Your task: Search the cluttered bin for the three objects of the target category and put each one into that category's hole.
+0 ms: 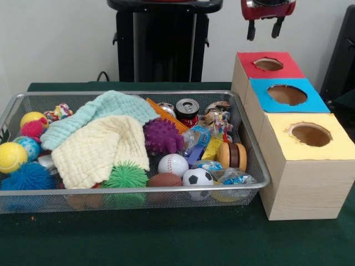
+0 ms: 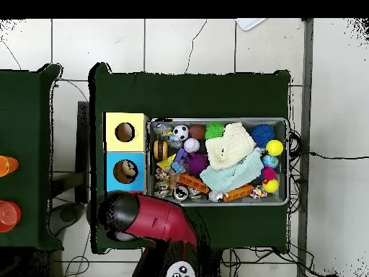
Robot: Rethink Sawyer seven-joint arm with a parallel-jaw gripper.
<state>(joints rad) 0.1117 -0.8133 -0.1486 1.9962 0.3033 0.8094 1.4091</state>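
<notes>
The wire mesh bin [image 1: 252,148] stands on the green table and is full of toys; it also shows in the overhead view [image 2: 287,162]. An orange-tan lump [image 1: 84,200] shows through the front mesh, under the yellow cloth. I cannot pick out any other orange-tan lumpy things among the clutter. The red-topped hole [image 1: 268,64] is the farthest of three on the wooden boxes right of the bin. My gripper [image 1: 264,29] hangs open and empty just above that hole. In the overhead view my red arm [image 2: 155,220] covers the red top and the gripper.
The blue-topped hole [image 1: 287,95] and the yellow-topped hole [image 1: 310,134] sit nearer the camera. In the bin lie a yellow cloth [image 1: 97,152], a mint cloth [image 1: 97,116], a purple spiky ball [image 1: 161,136], a brown football [image 1: 165,180], a soccer ball [image 1: 197,177] and a can [image 1: 187,109].
</notes>
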